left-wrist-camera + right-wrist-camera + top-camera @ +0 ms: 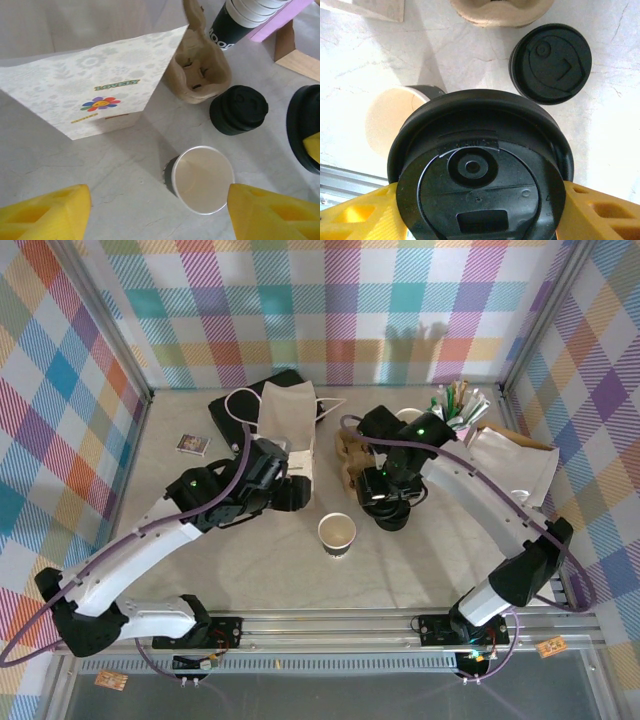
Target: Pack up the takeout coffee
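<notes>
The takeout coffee cup, cream-white above a black band, stands upright and uncovered in the middle of the table. In the left wrist view the cup sits between the yellow fingers, close to the right one. My left gripper is open above the table, just left of and behind the cup in the top view. My right gripper is shut on a black lid. It hovers right of and behind the cup, and the lid hides part of the cup.
A white paper bag stands behind the cup, next to a brown cardboard cup carrier. A stack of black lids sits by the carrier. A pink cup of sticks and another bag stand at the back right.
</notes>
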Controlling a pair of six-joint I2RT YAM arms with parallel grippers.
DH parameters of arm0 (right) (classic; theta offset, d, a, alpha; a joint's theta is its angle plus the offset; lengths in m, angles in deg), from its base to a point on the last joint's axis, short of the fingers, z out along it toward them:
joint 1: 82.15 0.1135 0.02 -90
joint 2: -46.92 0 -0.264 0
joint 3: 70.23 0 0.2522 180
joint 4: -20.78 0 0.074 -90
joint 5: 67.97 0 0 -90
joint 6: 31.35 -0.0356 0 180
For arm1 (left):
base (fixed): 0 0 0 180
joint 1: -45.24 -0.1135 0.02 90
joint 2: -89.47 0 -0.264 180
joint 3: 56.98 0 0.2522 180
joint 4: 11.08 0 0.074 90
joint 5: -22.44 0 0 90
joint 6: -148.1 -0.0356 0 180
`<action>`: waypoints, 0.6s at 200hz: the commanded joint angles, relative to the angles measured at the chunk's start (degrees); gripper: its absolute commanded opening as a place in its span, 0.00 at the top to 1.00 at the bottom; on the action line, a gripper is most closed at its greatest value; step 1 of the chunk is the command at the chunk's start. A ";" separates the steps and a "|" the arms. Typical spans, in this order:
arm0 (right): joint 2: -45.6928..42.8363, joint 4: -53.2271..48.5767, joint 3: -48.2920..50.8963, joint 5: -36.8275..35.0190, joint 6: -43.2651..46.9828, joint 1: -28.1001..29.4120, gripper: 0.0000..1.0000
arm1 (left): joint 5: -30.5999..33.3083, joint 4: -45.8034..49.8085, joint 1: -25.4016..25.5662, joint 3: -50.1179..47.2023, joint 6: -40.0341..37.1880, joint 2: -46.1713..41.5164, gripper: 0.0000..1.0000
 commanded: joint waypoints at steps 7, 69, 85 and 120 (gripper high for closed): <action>2.04 -5.33 -4.06 -3.86 -5.14 3.21 0.46 | -1.59 1.61 -2.28 -2.38 -3.05 -4.58 0.30; 4.73 -4.19 -5.52 -3.75 -6.34 10.60 0.46 | -8.76 1.97 -3.61 -9.03 -1.51 -9.48 0.31; 5.79 -3.44 -5.32 -3.10 -5.53 11.52 0.46 | -9.61 2.36 -3.60 -11.32 0.14 -10.30 0.32; 7.83 1.97 -2.86 -3.87 -4.18 12.86 0.46 | -6.36 -1.00 -3.53 -18.04 2.47 -13.99 0.32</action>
